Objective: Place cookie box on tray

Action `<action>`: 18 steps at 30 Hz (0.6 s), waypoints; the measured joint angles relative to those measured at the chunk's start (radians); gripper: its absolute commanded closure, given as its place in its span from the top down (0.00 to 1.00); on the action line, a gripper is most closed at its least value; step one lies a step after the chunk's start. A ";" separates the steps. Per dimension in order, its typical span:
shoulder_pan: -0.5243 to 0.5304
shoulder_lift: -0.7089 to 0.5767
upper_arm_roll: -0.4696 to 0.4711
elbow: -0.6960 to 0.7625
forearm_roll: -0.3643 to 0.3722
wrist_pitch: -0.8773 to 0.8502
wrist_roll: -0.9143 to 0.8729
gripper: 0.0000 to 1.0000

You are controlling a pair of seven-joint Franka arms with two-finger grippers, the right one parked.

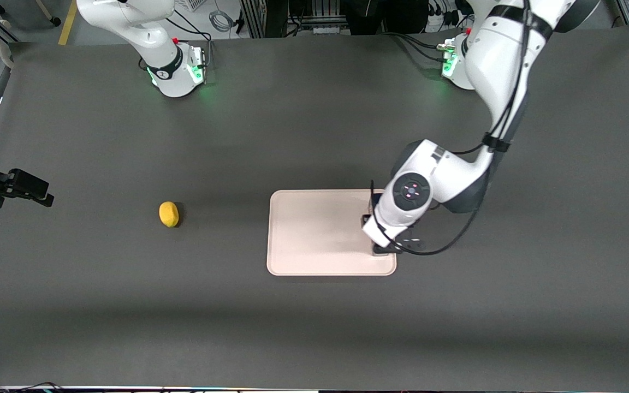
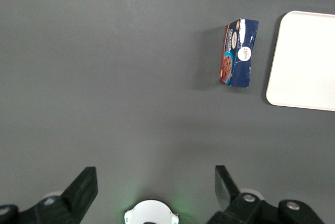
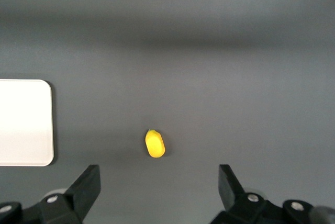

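The gripper (image 2: 152,185) is seen with fingers spread wide, empty, above bare mat. The box (image 2: 238,52), navy with a white round logo and brown cookie picture, lies on the mat just beside the tray (image 2: 306,62), not on it.

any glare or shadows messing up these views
Front view: a broad dark shadow band crosses the table, and the arm hides the cookie box. Left wrist view: even light, the cookie box casts a soft shadow beside the tray; gripper open above bare mat.
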 measured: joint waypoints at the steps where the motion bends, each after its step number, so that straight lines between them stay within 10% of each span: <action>1: -0.010 0.010 0.000 0.000 0.000 0.018 -0.003 0.26; 18: -0.082 0.190 0.000 -0.003 0.133 0.197 0.025 0.32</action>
